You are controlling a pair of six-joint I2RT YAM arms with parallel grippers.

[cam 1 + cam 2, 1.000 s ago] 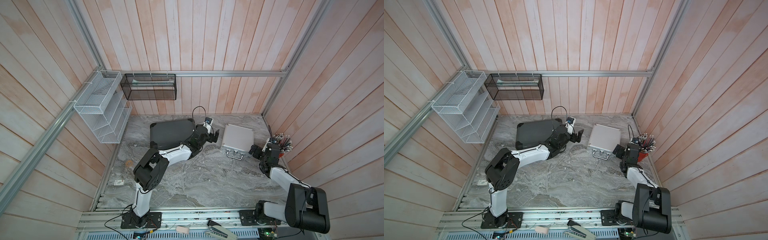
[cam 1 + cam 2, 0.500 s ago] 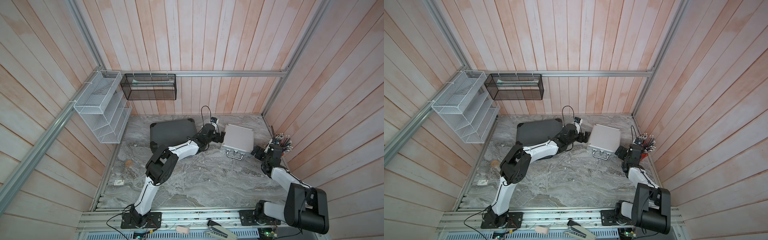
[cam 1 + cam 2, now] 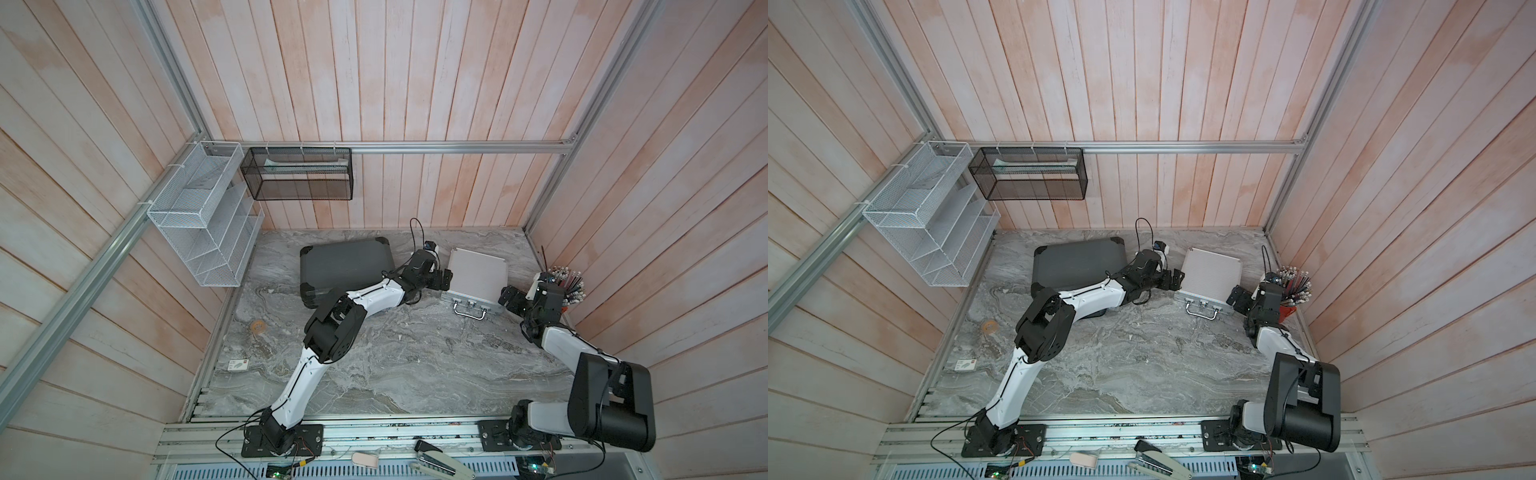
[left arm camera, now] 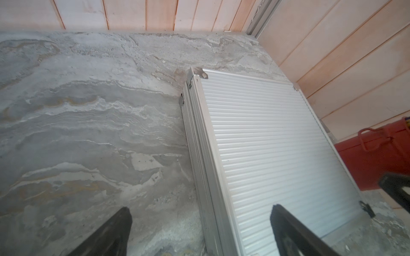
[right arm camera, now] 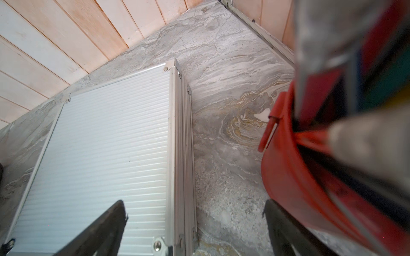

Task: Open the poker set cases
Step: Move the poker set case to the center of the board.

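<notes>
Holding the left arm (image 3: pixel 374 297) stretched far forward and low, left gripper (image 3: pixel 441 279) with jaws spread wide; holding the right arm (image 3: pixel 559 340) folded at the elbow, right gripper (image 3: pixel 509 296) likewise spread.

Grey case (image 3: pixel 347 266): larger, dark, black corners, lay flat and closed, rear-left.
Silver case (image 3: pixel 478 276): smaller, ribbed, closed, handle toward front, rear-right.

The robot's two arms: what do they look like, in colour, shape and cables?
Both the left arm and the right arm have white tubular links and bulky black joint housings on black bases. A thin black cable loops above the left wrist. The left hand and right hand are black, with flat tapering fingers. No markings are legible.
</notes>
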